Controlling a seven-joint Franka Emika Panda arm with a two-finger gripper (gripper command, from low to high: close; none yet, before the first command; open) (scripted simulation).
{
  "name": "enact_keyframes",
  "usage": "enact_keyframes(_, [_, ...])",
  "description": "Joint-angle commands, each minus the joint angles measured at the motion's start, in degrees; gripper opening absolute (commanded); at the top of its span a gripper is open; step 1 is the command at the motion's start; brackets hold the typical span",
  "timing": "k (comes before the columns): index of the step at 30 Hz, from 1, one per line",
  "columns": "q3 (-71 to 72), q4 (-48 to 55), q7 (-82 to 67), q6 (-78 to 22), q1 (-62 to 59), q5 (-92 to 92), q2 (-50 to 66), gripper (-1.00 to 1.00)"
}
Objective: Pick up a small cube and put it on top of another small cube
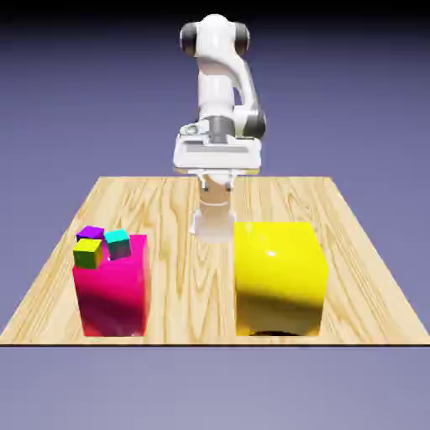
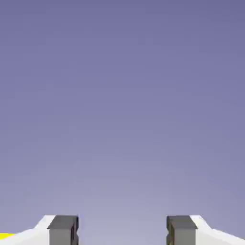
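Cyan, the small cube (image 1: 117, 243) you want sits atop the magenta block (image 1: 112, 290) at the bench's (image 1: 193, 294) near left, crowded by a purple cube (image 1: 90, 233) and an olive cube (image 1: 87, 253), so expect a tight approach. A yellow block (image 1: 279, 275) stands right of it.

From the hand view, your pincer (image 2: 122, 230) is open and empty, facing only backdrop.

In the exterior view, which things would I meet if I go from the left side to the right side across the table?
Olive-yellow small cube → purple small cube → cyan small cube, all three on the big magenta block → the arm's gripper → big yellow block.
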Motion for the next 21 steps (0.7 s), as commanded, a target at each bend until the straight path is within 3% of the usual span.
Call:
enact_keyframes(1, [-0.6, 0.4, -2.4, -0.6, -1.6, -2.3, -0.5, 0.00])
enact_keyframes(9, [-5.9, 3.3, -22.2, -4.5, -18.2, -19.5, -3.6, 0.00])
enact_keyframes(21, [9.9, 2.1, -34.8, -21.9, -43.1, -3.0, 17.0, 0.00])
